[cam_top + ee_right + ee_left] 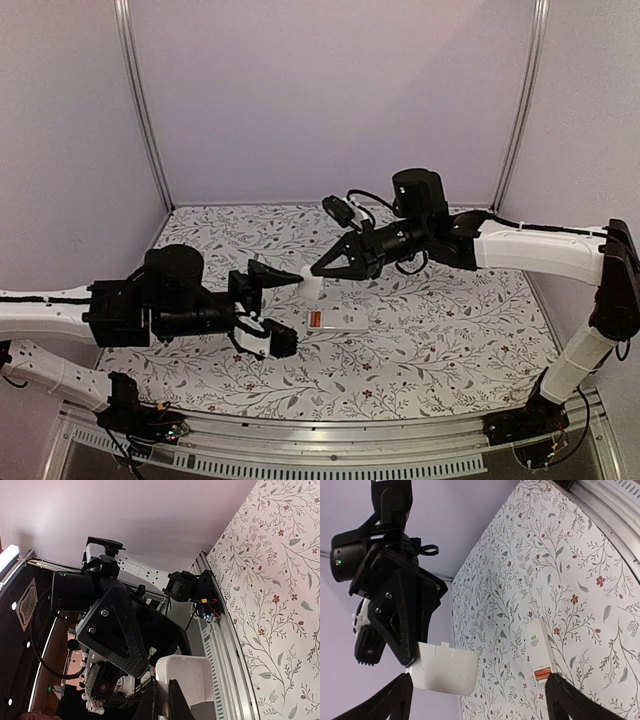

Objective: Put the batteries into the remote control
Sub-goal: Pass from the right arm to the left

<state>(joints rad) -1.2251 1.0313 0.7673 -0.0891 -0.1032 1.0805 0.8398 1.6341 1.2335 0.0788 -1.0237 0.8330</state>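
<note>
**While right claw [318,271] grips cover [312,289], remote [340,320] lies before left claw [296,313]**

Your right claw is clamped on the cover, held in the air over the remote's orange end. Your left claw stands wide apart, empty, and is the nearer one. The remote lies flat on the table [450,330] just beyond its tips, long axis in line with its reach. The orange, apparently the batteries [316,320], faces it.
</note>
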